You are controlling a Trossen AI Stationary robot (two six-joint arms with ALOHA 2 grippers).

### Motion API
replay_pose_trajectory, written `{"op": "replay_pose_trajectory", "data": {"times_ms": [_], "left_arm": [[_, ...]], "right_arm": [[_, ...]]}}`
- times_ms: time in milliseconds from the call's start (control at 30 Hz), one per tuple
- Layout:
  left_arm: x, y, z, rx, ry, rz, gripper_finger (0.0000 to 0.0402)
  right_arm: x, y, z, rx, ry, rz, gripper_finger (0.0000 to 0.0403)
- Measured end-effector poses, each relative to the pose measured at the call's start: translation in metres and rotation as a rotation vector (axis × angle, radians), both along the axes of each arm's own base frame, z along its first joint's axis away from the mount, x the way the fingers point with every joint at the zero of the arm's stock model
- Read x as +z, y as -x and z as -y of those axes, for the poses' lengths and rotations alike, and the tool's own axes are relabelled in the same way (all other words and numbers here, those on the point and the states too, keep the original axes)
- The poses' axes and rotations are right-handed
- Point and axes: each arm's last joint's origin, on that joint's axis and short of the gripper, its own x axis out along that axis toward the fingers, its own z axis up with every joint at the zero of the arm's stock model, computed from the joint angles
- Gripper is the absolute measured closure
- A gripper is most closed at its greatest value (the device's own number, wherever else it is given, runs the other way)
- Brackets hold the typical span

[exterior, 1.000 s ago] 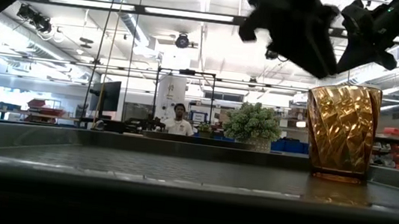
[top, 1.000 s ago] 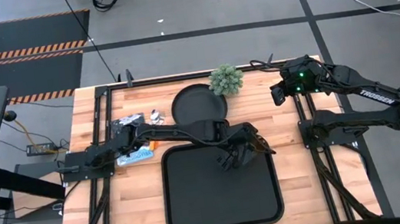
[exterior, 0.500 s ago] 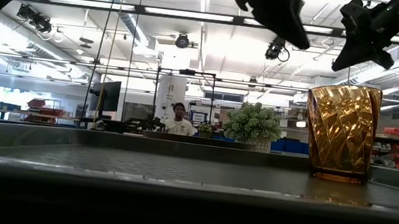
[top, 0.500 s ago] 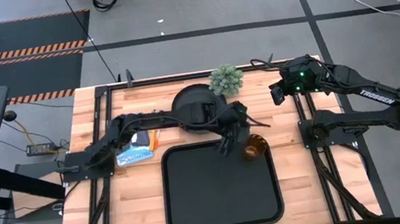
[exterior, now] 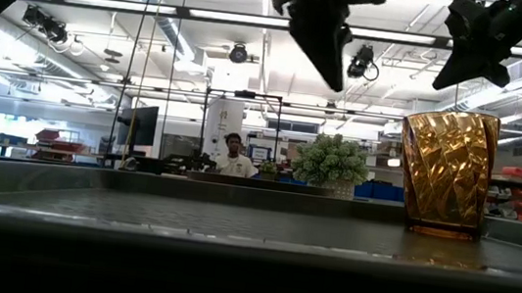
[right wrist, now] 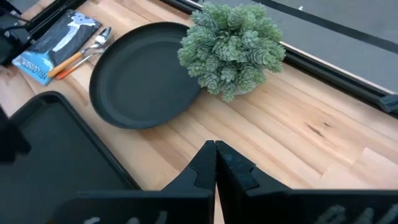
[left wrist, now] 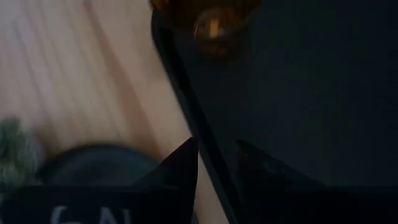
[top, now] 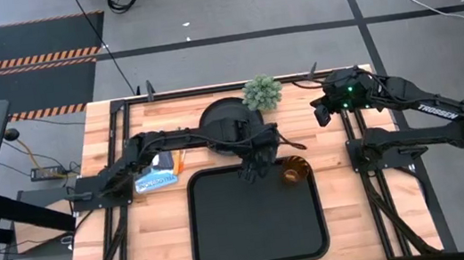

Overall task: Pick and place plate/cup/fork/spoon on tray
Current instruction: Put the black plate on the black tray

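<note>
The amber cup [top: 294, 171] stands upright on its base in the far right corner of the black tray [top: 259, 234]; it also shows in the low view [exterior: 445, 172] and the left wrist view [left wrist: 208, 15]. My left gripper [top: 250, 165] hangs open and empty above the tray's far edge, left of the cup. The round black plate [top: 229, 121] lies on the table beyond the tray. The spoon [right wrist: 104, 34] and the fork lie side by side left of the plate, handles on a blue packet. My right gripper [top: 324, 111] is shut and empty at the far right.
A small green plant [top: 262, 93] stands by the plate's far right rim. A blue packet [top: 156, 178] lies on the wood left of the tray. Black frame rails run along the table's left and right sides. A person shows in the room behind the table.
My left gripper has drawn away from the cup, rising and going toward the table's left along the tray's far edge. The cup has stayed standing where it was on the tray.
</note>
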Motion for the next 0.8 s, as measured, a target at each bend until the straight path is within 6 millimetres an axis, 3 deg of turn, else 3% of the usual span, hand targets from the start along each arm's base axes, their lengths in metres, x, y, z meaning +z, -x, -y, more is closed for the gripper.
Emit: {"op": "replay_pose_trajectory", "data": {"times_ms": [367, 567, 800], "left_arm": [[0.016, 0.022, 0.024, 0.121, -0.068, -0.035, 0.0293], [-0.016, 0.044, 0.035, 0.165, -0.090, -0.091, 0.0293], [-0.039, 0.079, 0.035, 0.225, -0.045, -0.003, 0.0292]], "right_arm": [[0.000, -0.002, -0.004, 0.053, 0.024, -0.012, 0.0392], [0.001, -0.004, -0.007, 0.085, 0.026, -0.003, 0.0392], [0.004, -0.008, -0.009, 0.104, 0.047, 0.036, 0.0392]]}}
